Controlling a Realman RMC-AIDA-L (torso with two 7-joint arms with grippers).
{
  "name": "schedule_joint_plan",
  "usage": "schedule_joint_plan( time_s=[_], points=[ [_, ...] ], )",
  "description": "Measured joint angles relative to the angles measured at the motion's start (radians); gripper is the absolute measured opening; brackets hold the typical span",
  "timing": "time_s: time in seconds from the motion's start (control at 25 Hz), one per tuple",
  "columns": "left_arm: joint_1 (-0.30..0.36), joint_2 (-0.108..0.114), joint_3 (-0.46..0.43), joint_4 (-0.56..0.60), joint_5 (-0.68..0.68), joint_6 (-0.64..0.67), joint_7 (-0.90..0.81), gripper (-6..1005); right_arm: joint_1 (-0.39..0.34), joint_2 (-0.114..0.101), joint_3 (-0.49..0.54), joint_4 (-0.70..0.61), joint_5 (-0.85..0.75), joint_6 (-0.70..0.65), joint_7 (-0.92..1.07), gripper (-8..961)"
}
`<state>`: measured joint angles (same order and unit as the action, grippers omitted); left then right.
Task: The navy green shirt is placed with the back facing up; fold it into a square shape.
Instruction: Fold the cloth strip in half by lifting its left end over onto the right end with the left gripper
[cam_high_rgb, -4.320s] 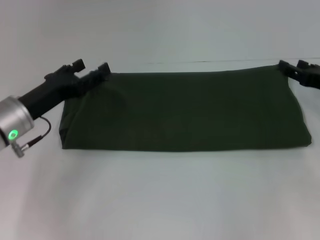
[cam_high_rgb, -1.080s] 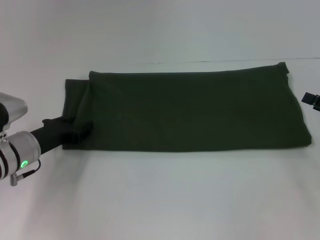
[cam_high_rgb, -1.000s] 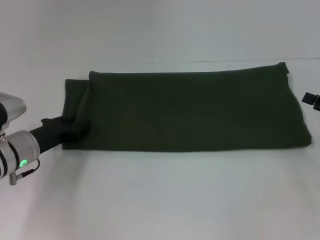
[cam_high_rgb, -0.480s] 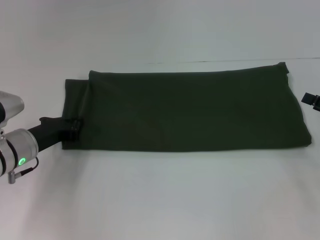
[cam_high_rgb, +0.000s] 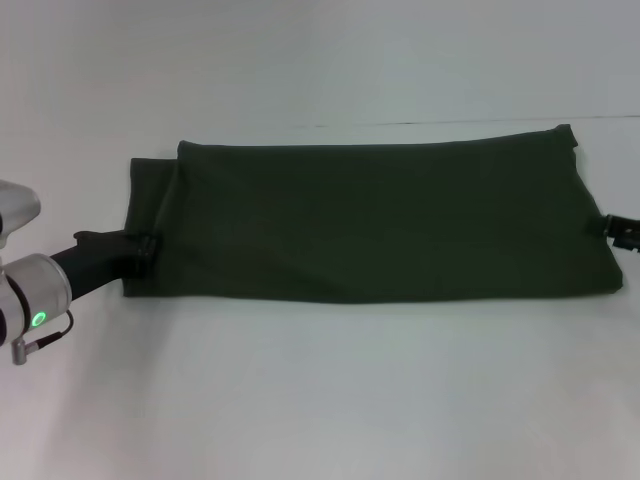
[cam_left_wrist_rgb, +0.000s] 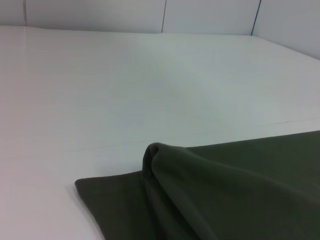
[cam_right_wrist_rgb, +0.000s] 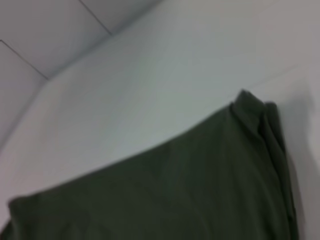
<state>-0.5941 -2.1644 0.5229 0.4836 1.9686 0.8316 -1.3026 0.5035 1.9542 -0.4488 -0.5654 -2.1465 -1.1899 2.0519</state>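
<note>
Both hands reached navy green shirt (cam_high_rgb: 380, 220) edges (table (cam_high_rgb: 320, 400)).

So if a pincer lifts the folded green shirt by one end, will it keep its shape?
Probably not. The navy green shirt lies in soft, flat layers, so it would likely droop and unfold. It looks light. On the smooth table it may slide when the left pincer pushes.

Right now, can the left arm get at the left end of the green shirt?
Probably yes. The left claw is already at the near left end of the navy green shirt, with only bare table around it and nothing in the way.
</note>
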Motion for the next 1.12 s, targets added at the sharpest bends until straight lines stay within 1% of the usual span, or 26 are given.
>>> schedule_joint_plan(
  time_s=[0.12, 0.28, 0.48, 0.72, 0.92, 1.08, 1.12],
  points=[
    [0.0, 0.0, 0.001, 0.0, 0.001, 0.001, 0.0, 27, 0.027, 0.004, -0.006, 0.0, -0.055, 0.031, 0.028, 718],
    [0.0, 0.0, 0.002, 0.0, 0.001, 0.001, 0.0, 28, 0.041, 0.01, -0.007, 0.005, -0.073, 0.057, 0.03, 719],
    [-0.001, 0.0, 0.002, 0.0, 0.001, 0.001, 0.0, 28, 0.025, 0.011, 0.005, 0.001, -0.068, 0.056, 0.031, 719],
    [-0.001, 0.0, 0.002, 0.0, 0.001, 0.001, 0.0, 28, 0.009, 0.007, 0.011, 0.005, -0.065, 0.048, 0.031, 719],
    [-0.001, 0.0, 0.002, -0.002, 0.001, 0.001, 0.0, 27, 0.01, 0.013, 0.002, 0.017, -0.07, 0.048, 0.032, 716],
    [-0.002, 0.0, 0.003, -0.003, 0.001, 0.001, 0.0, 27, 0.012, 0.004, 0.0, 0.039, -0.071, 0.046, 0.046, 713],
    [-0.002, 0.0, 0.004, -0.003, 0.001, 0.001, 0.0, 27, 0.01, 0.004, 0.001, 0.04, -0.07, 0.045, 0.047, 677]
  ],
)
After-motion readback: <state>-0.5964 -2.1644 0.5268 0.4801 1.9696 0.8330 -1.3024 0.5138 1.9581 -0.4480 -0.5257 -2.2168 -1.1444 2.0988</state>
